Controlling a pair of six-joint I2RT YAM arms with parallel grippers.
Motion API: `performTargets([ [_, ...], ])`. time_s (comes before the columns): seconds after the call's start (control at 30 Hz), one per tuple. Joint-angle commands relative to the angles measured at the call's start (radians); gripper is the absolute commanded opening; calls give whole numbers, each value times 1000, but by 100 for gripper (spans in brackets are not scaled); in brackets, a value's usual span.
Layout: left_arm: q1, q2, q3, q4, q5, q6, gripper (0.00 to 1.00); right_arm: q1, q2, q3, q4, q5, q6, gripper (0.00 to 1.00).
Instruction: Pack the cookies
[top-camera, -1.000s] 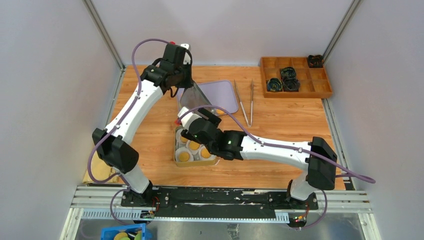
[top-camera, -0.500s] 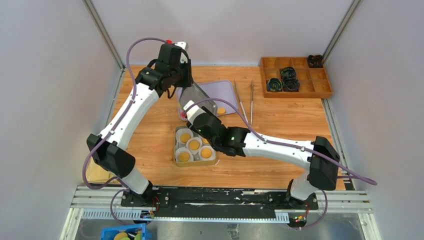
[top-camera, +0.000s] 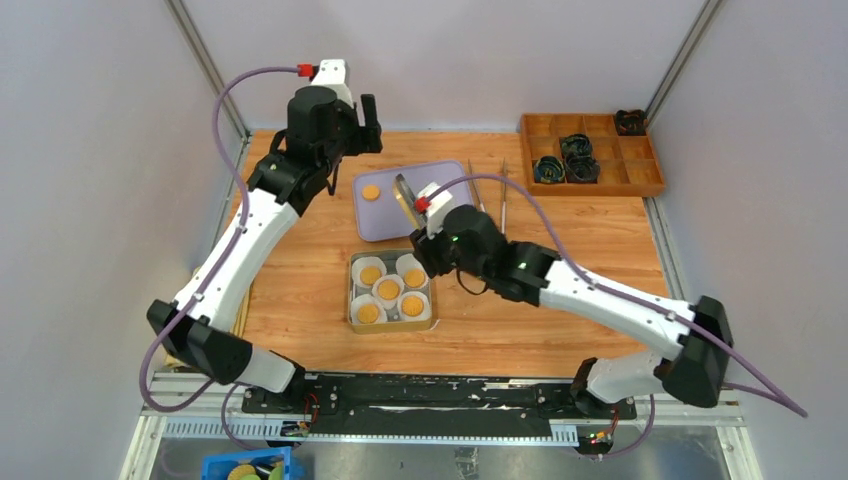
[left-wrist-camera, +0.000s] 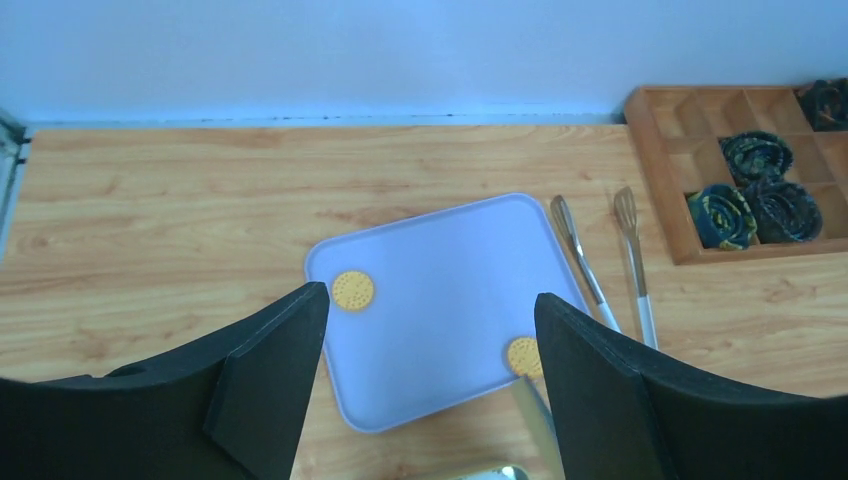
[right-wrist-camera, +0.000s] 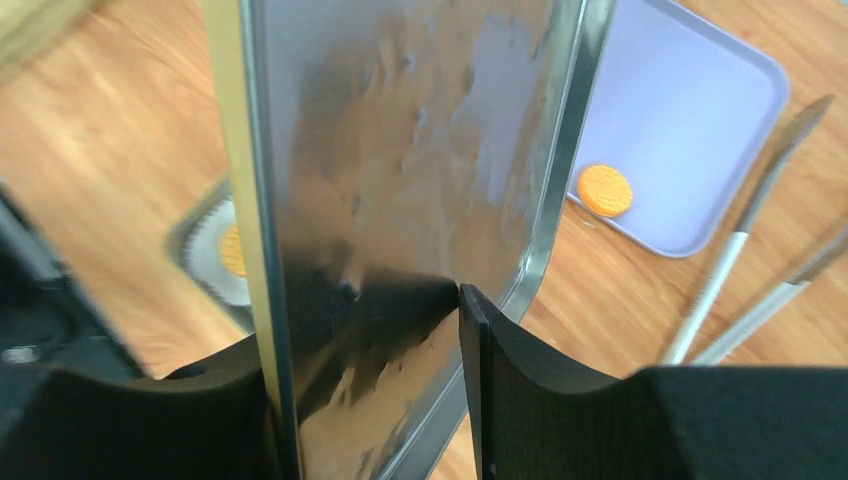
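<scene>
Several cookies (top-camera: 388, 290) lie in white paper liners inside the open tin (top-camera: 353, 300). Two more rest on the purple tray (top-camera: 440, 175): one cookie (left-wrist-camera: 352, 290) at its left side, another (left-wrist-camera: 523, 355) at its near right corner. The second one (right-wrist-camera: 605, 190) also shows in the right wrist view. My right gripper (top-camera: 420, 215) is shut on the shiny metal lid (right-wrist-camera: 400, 150), which stands on edge over the tray's near side. My left gripper (left-wrist-camera: 430, 300) hangs open and empty, high behind the tray.
Metal tongs (top-camera: 490, 205) lie just right of the tray. A wooden compartment box (top-camera: 590, 155) with dark rolled items stands at the back right. A blue bin (top-camera: 245, 468) sits below the table's front rail.
The left gripper let go of the lid, opened and pulled back up. The right gripper closed on the lid.
</scene>
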Motion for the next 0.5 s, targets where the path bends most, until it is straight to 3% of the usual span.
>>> performTargets([
  [0.0, -7, -119, -167, 107, -91, 18, 81, -145, -162, -26, 44, -413, 211, 0],
  [0.2, -7, -287, -420, 147, -78, -35, 79, -342, -219, -123, 272, -863, 551, 0],
  [0.27, -7, -327, -479, 144, -62, -64, 78, -360, -209, -198, 446, -956, 651, 0],
  [0.33, -8, -369, -530, 135, -59, -89, 77, -373, -190, -296, 760, -1021, 912, 0],
  [0.47, -9, -449, -589, 101, -81, -95, 77, -378, -124, -434, 1116, -1046, 1191, 0],
])
